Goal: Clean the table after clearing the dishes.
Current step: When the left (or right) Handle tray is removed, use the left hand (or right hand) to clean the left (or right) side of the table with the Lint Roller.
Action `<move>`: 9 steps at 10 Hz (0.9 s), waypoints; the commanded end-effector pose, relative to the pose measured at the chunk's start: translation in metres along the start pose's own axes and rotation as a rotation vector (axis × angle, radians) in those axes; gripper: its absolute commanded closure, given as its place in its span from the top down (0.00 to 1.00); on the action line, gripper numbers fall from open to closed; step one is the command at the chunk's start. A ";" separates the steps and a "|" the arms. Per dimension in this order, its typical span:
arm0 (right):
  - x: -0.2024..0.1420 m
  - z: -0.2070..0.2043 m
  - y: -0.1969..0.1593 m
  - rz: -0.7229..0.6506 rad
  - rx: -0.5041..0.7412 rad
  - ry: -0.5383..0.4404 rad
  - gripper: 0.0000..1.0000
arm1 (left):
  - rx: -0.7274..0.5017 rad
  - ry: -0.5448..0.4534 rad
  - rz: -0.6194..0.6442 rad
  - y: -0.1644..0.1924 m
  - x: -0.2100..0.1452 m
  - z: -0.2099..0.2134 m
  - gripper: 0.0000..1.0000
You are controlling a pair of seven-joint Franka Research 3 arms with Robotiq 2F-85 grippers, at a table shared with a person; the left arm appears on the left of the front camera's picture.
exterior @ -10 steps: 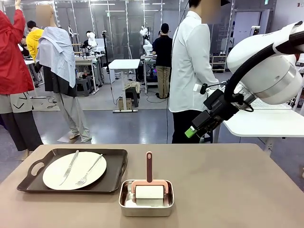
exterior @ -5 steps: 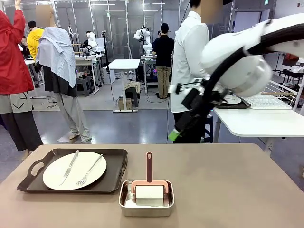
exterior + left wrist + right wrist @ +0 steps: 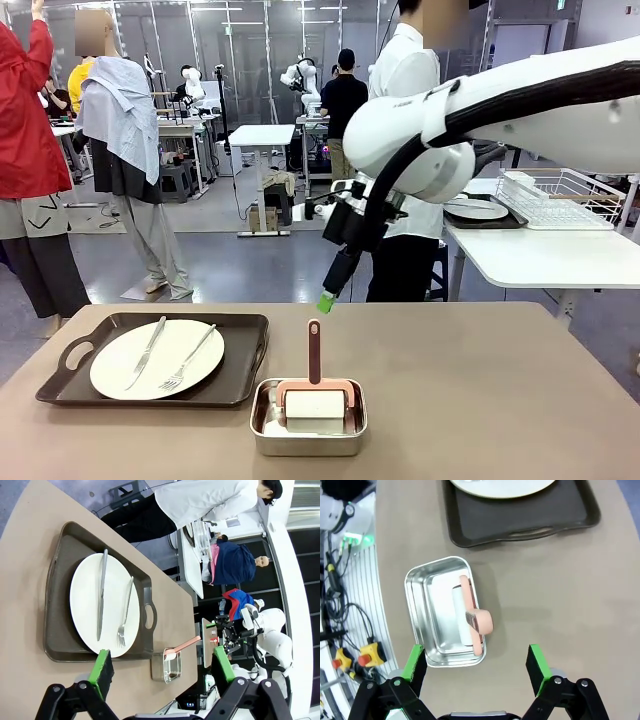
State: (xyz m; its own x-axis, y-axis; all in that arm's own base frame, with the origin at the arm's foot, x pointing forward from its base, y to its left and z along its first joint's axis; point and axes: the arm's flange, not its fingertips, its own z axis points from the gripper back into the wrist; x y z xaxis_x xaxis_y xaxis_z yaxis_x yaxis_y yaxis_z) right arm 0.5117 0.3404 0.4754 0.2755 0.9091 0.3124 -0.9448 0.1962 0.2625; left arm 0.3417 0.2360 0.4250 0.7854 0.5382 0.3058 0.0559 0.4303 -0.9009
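Observation:
On the brownish table (image 3: pixel 480 390) a dark handled tray (image 3: pixel 240 345) holds a white plate (image 3: pixel 125 372) with a knife (image 3: pixel 148 350) and fork (image 3: pixel 190 360). My right gripper (image 3: pixel 328 296) hangs open above the far middle of the table, over a steel pan (image 3: pixel 262 432). In the right wrist view its pads (image 3: pixel 415 661) stand wide apart over the pan (image 3: pixel 427 610), empty. My left gripper (image 3: pixel 163 665) is open and empty above the table, looking at the plate (image 3: pixel 85 605) and tray (image 3: pixel 55 580).
The steel pan holds a white roller with a pink handle (image 3: pixel 314 350). A person in a white coat (image 3: pixel 400 120) stands at the far side by a white table (image 3: pixel 550 260) with a wire rack (image 3: pixel 565 195) and another plate (image 3: pixel 477 210) on a tray.
My right arm has swung from the far right toward the middle and come down, so its gripper now hangs over the pan. The tray, plate and pan stay put.

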 end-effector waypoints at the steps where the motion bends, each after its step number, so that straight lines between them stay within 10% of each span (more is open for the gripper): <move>1: 0.017 -0.004 0.001 0.033 0.016 0.075 1.00 | -0.016 -0.004 -0.006 -0.001 0.002 0.003 1.00; 9: 0.038 -0.072 0.001 0.214 0.097 0.268 1.00 | -0.016 -0.004 -0.006 -0.001 0.002 0.003 1.00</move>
State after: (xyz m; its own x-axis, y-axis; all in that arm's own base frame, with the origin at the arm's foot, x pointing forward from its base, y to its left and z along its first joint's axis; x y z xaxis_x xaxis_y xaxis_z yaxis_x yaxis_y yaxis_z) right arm 0.5060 0.3947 0.4216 0.0641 0.9869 0.1480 -0.9534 0.0168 0.3011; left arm 0.3417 0.2359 0.4250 0.7855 0.5380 0.3058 0.0560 0.4303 -0.9009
